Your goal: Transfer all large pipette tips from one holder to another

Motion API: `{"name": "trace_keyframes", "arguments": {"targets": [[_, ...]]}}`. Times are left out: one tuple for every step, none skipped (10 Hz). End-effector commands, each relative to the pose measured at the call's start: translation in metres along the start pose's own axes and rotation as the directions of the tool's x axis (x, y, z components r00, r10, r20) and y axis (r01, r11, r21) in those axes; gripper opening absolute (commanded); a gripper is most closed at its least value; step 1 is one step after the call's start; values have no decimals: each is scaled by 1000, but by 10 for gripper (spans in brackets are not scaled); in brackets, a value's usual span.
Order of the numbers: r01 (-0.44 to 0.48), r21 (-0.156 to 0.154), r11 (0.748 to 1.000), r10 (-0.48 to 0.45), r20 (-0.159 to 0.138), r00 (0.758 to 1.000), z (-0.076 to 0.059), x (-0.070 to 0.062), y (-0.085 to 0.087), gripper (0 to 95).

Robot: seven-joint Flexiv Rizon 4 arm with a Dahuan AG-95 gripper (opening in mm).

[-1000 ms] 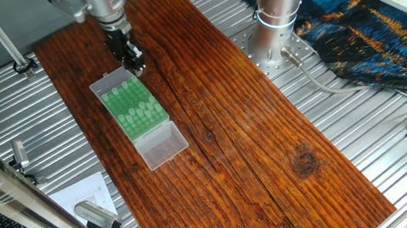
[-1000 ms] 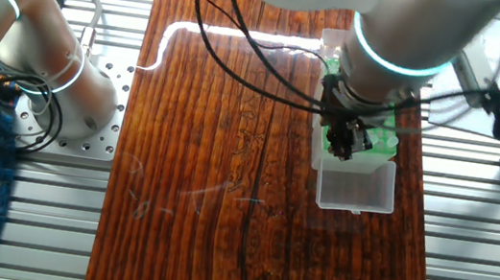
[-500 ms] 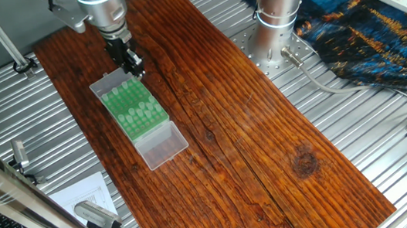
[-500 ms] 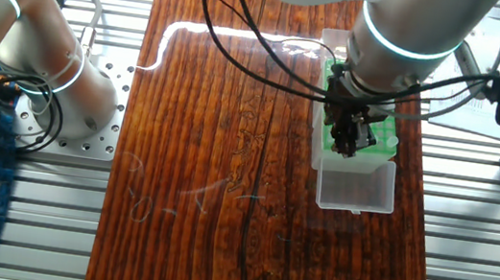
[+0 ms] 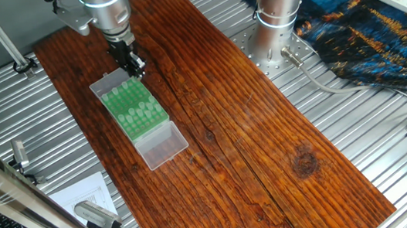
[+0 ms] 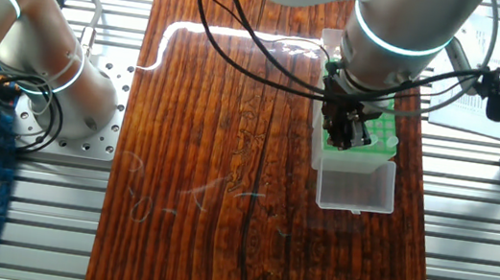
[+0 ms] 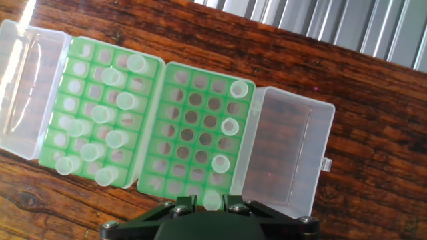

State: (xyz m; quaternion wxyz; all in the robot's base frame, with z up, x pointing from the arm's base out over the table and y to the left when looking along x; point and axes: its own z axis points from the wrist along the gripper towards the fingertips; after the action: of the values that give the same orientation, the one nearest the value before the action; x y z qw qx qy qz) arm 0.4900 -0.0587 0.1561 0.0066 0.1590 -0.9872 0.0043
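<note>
Since a second ago the black two-finger gripper [image 7: 212,203] lowered slightly toward the green pipette-tip racks [image 7: 193,130].
Its fingers were slightly open above one translucent whitish conical tip [image 7: 211,199] at the right rack's near edge. Three other tips sat in that rack already, about nine more waited left of it. No readable labels anywhere.
</note>
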Motion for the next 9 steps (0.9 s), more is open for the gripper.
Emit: {"name": "trace_keyframes", "arguments": {"targets": [[8, 12, 1000, -8, 1, 1000, 4, -2, -1, 190], [13, 20, 1000, -13, 0, 1000, 5, -2, -1, 190], [14, 22, 1000, -14, -1, 1000, 6, -2, -1, 190], [14, 25, 1000, -14, -2, 1000, 6, -2, -1, 190], [13, 27, 1000, -13, -3, 1000, 6, -2, -1, 190], [14, 29, 999, -14, -3, 1000, 6, -2, -1, 190], [15, 29, 999, -14, -3, 1000, 7, -2, -1, 190], [17, 30, 999, -17, -4, 1000, 7, -1, -1, 190], [17, 31, 999, -17, -4, 1000, 7, -1, 0, 190]]}}
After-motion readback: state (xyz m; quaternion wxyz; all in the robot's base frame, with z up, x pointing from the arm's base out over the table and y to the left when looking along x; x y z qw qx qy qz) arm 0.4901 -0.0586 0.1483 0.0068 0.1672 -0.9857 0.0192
